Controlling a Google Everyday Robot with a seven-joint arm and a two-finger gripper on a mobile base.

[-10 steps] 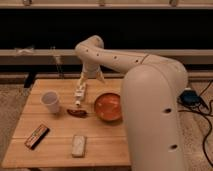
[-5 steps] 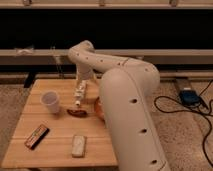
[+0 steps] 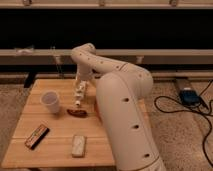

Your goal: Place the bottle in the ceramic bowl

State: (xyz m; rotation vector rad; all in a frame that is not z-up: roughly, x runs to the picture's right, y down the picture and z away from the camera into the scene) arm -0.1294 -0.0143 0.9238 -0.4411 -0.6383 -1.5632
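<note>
the pincer point(image 3: 80, 86) hangs over the far middle of the wooden plank table point(image 3: 55, 152), at the end of a smooth, rounded white arm point(image 3: 120, 100). one slim whitish bottle point(image 3: 79, 95) stands just beneath the pincer, at its tip; how far open the pincer is, or whether it grips the bottle, i cannot tell. left of the pincer sits one round white cup point(image 3: 50, 101). below the pincer lies one small brown oval lump point(image 3: 76, 112). nearer the front edge lies one flat pale block point(image 3: 78, 145), and one dark flat bar point(image 3: 36, 136). the arm's bulk covers the table right of the pincer, and only the bowl's left edge can be seen.
</note>
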